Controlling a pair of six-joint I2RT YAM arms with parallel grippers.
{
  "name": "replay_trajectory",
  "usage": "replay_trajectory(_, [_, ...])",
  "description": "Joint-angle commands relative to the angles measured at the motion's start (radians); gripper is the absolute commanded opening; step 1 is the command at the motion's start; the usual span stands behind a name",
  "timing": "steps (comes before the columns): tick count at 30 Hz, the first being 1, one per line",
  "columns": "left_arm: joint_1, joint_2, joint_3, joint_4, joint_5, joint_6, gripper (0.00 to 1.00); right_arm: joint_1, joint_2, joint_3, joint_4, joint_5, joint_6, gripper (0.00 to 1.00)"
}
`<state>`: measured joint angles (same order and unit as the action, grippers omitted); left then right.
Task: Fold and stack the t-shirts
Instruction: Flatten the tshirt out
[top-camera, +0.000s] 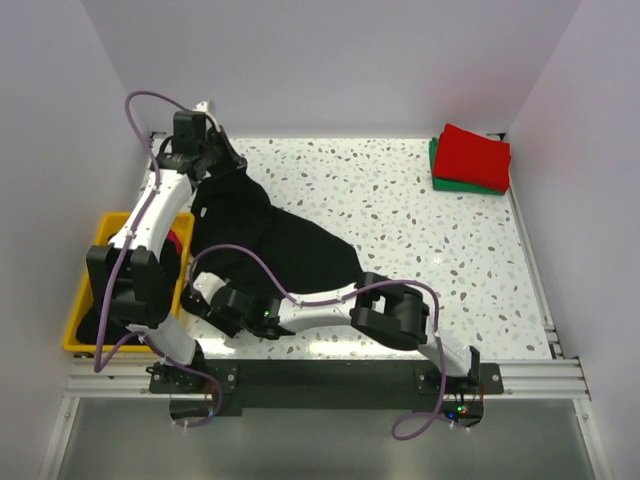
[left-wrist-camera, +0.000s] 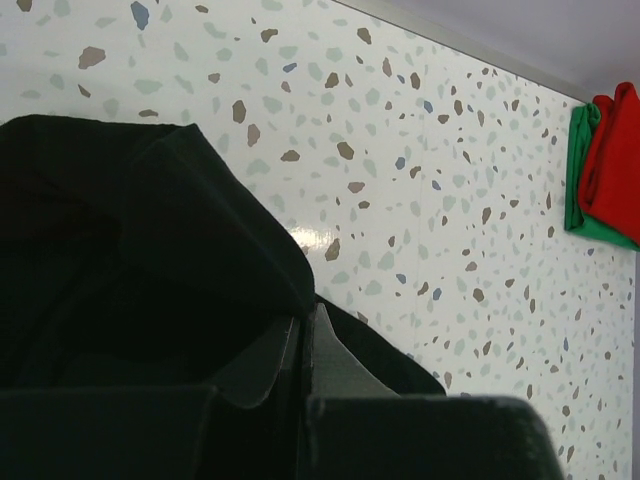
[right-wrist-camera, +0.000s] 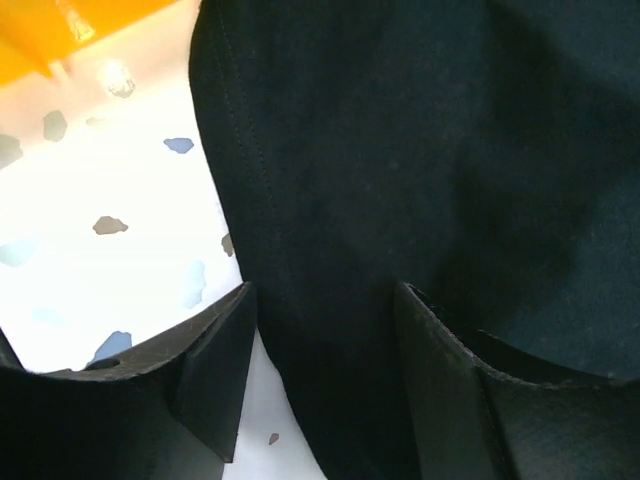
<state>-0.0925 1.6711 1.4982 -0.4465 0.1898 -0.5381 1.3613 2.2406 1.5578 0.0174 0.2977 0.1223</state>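
- Black t-shirt (top-camera: 270, 245) lies rumpled on left half of table (top-camera: 430, 250), reaching from one gripper to the other.
- Left gripper (left-wrist-camera: 305, 345) at shirt's far end: fingers pressed together, prob. pinching a fold of cloth; contact pt hidden under fabric.
- Right gripper (right-wrist-camera: 320, 300) at near end: fingers spread, straddling shirt's hem, cloth btwn them, not clamped.
- Red t-shirt (top-camera: 475, 155) folded, stacked on folded green t-shirt (top-camera: 445, 182), far right corner.
- Yellow bin (top-camera: 85, 300) at table's left edge, near side.
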Motion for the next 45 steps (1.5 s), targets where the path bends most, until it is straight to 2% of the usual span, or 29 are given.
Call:
replay_trajectory(1, [0.013,-0.062,-0.013,0.052,0.036,0.023,0.0,0.005,0.037,0.025,-0.004,0.044,-0.009,0.58])
replay_trajectory(2, [0.016,-0.066,-0.021,0.054,0.037,0.023,0.0,0.004,0.039,0.024,-0.005,0.052,-0.007,0.54])
replay_trajectory(3, [0.017,-0.068,-0.024,0.058,0.039,0.023,0.0,0.004,0.037,0.022,-0.01,0.061,-0.004,0.44])
replay_trajectory(6, [0.023,-0.074,-0.035,0.06,0.04,0.024,0.0,0.004,0.011,0.001,-0.014,0.095,0.005,0.25])
replay_trajectory(7, [0.025,-0.076,-0.038,0.061,0.042,0.027,0.0,0.004,-0.018,-0.014,-0.014,0.131,0.005,0.11])
replay_trajectory(9, [0.028,-0.08,-0.039,0.061,0.042,0.027,0.0,0.001,-0.056,-0.024,-0.053,0.161,0.007,0.01])
replay_trajectory(19, [0.042,-0.112,-0.042,0.06,0.031,0.038,0.0,-0.031,-0.47,-0.192,-0.151,0.205,0.036,0.0])
replay_trajectory(25, [0.043,-0.194,-0.046,0.045,-0.013,0.035,0.0,-0.093,-0.757,-0.303,-0.227,0.27,0.06,0.0])
replay_trajectory(37, [0.043,-0.559,-0.009,0.003,-0.142,0.01,0.0,-0.125,-1.268,-0.34,-0.41,0.54,0.031,0.0])
replay_trajectory(40, [0.043,-0.663,0.013,-0.008,-0.174,0.001,0.0,-0.125,-1.375,-0.326,-0.448,0.561,0.039,0.0])
replay_trajectory(45, [0.043,-0.74,0.091,-0.02,-0.223,-0.006,0.0,-0.123,-1.528,-0.297,-0.481,0.529,0.043,0.0])
